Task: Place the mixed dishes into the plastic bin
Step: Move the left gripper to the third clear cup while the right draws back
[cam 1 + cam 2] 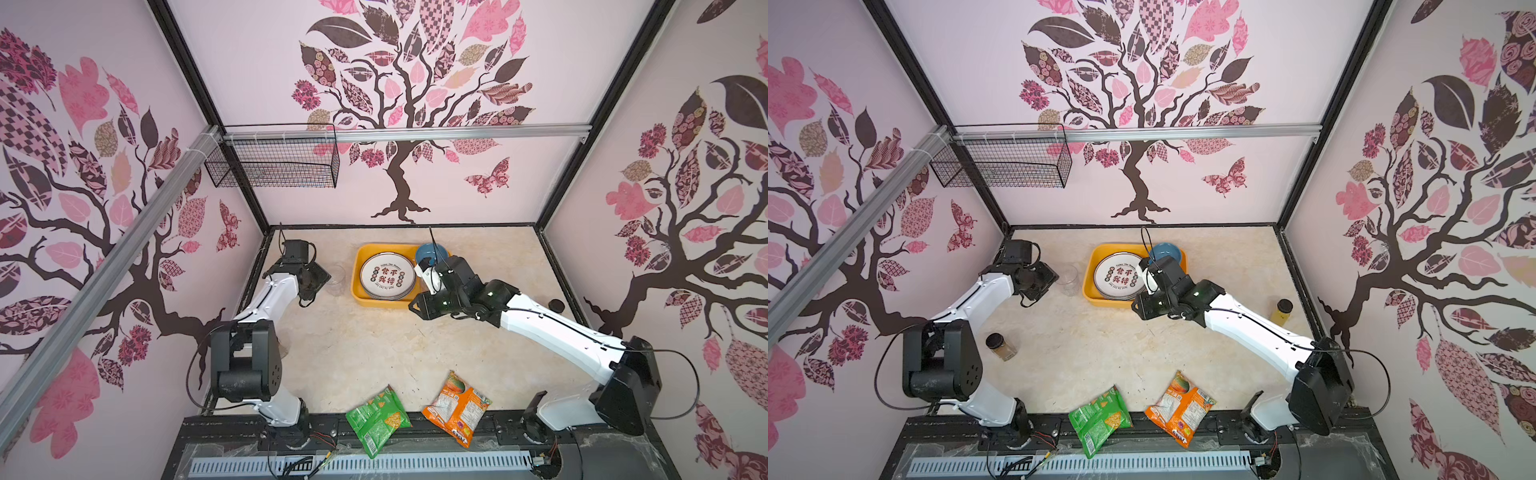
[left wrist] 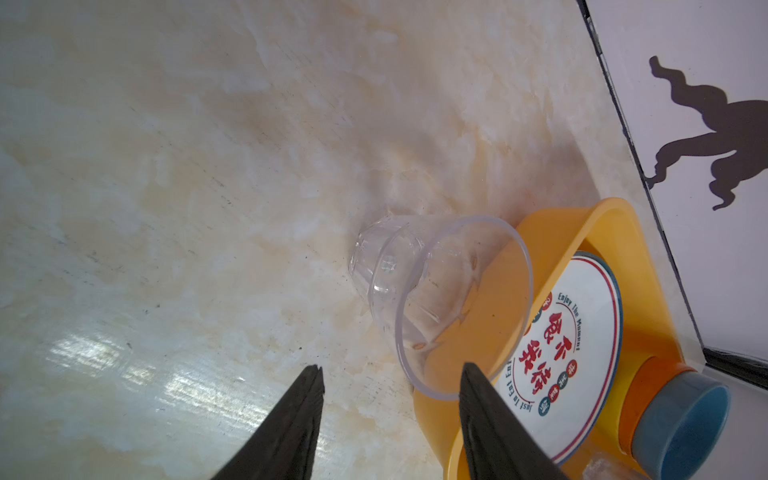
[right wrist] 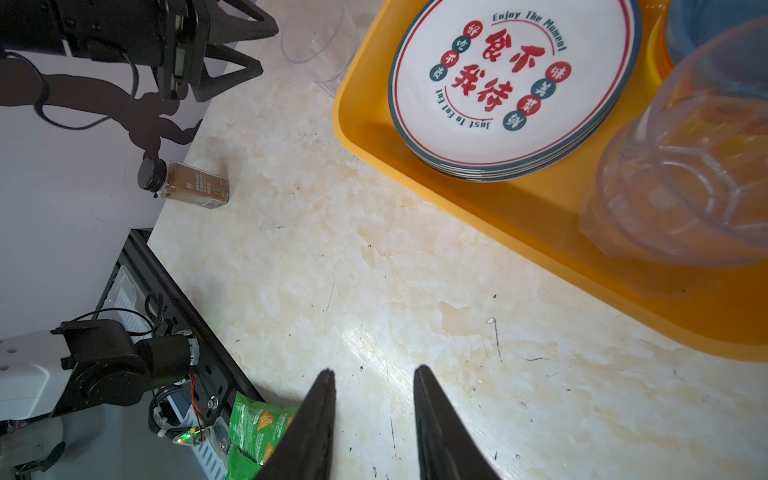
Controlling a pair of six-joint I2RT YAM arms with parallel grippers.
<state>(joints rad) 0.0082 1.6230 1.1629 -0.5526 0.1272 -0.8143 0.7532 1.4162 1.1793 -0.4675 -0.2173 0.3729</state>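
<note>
The yellow-orange plastic bin (image 1: 356,286) (image 1: 1090,286) holds a stack of white plates (image 1: 387,276) (image 3: 511,83) with red characters. At its far right a blue bowl (image 1: 432,252) sits nested in an orange bowl (image 2: 640,390). A clear cup (image 3: 681,183) rests in the bin beside the plates. Another clear cup (image 1: 336,279) (image 2: 440,303) stands upright on the table just left of the bin. My left gripper (image 1: 322,277) (image 2: 392,368) is open at that cup's rim, one fingertip (image 2: 467,374) overlapping it. My right gripper (image 1: 415,308) (image 3: 374,370) is open and empty over bare table before the bin.
A green snack bag (image 1: 376,419) and an orange one (image 1: 455,409) lie at the table's front edge. A brown spice jar (image 1: 1000,347) stands by the left arm, a yellow bottle (image 1: 1281,311) at the right wall. A wire basket (image 1: 274,162) hangs high at back left.
</note>
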